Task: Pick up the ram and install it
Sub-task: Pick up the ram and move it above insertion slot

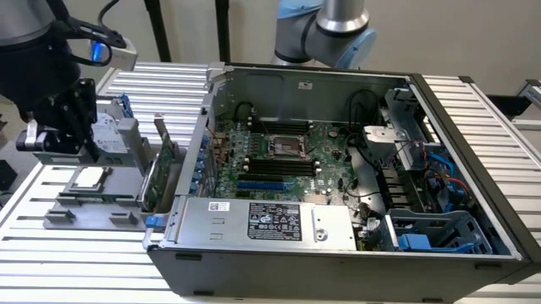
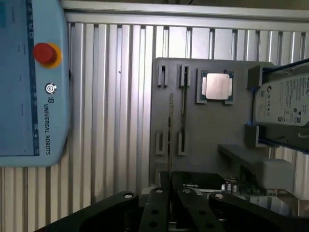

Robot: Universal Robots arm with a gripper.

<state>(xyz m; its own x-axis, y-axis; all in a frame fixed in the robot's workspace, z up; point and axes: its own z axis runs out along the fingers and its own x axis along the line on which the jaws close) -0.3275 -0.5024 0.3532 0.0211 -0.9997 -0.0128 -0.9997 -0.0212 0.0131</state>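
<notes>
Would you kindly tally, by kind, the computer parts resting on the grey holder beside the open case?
Processor chip: 1
Hard drive: 1
Expansion card: 1
Ram, standing on edge: 1
Total: 4

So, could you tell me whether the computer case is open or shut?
Open: the computer case has no side panel on, leaving its motherboard exposed.

Ribbed bare-metal table [image 2: 111, 96], matt grey plastic holder [image 2: 207, 130], shiny metal processor lid [image 2: 217, 87], matt black tool [image 2: 173, 194]
</notes>
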